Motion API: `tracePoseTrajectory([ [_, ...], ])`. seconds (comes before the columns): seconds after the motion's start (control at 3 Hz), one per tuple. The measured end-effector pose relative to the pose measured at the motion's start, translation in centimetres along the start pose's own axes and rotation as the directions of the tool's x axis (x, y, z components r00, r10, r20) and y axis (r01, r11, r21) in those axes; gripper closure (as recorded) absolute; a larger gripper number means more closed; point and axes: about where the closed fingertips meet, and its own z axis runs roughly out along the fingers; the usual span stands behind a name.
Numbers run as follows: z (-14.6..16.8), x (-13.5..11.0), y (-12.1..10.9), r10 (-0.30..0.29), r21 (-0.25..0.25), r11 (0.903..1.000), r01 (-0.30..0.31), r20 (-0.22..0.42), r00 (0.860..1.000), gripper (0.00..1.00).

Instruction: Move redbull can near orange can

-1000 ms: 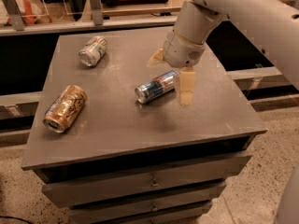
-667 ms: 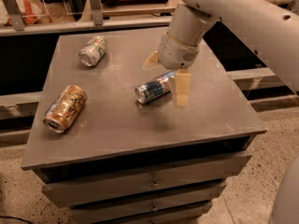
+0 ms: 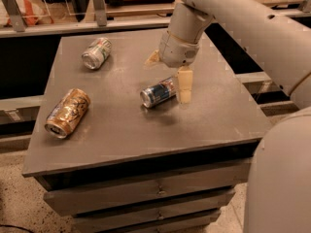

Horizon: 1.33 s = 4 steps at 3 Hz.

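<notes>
The redbull can (image 3: 158, 92) lies on its side near the middle of the grey table (image 3: 121, 140), silver end toward the front left. The orange can (image 3: 68, 112) lies on its side near the table's left front edge, well apart from it. My gripper (image 3: 168, 72) is open and hangs over the right end of the redbull can. One pale finger (image 3: 184, 85) reaches down just beside the can's right end; the other fingertip (image 3: 152, 58) shows behind the can. The can rests on the table, not lifted.
A silver-green can (image 3: 96, 53) lies on its side at the back left of the table. My white arm (image 3: 252, 28) comes in from the upper right. A shelf rail (image 3: 73, 27) runs behind the table. Drawers (image 3: 155, 191) sit below the front edge.
My gripper has shifted left and lowered closer over the redbull can's right end. The cans have not moved.
</notes>
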Motion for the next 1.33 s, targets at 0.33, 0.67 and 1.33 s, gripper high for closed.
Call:
tracePoseTrajectory([
  [0.33,0.0,0.8,-1.1,-0.017,0.007,0.9998,0.017,-0.005,1.0,0.17],
  [0.67,0.1,1.1,-0.8,-0.036,0.002,0.9993,0.036,-0.02,0.999,0.41],
  [1.33,0.8,-1.1,2.3,-0.061,-0.029,0.9976,0.062,0.029,0.998,0.88],
])
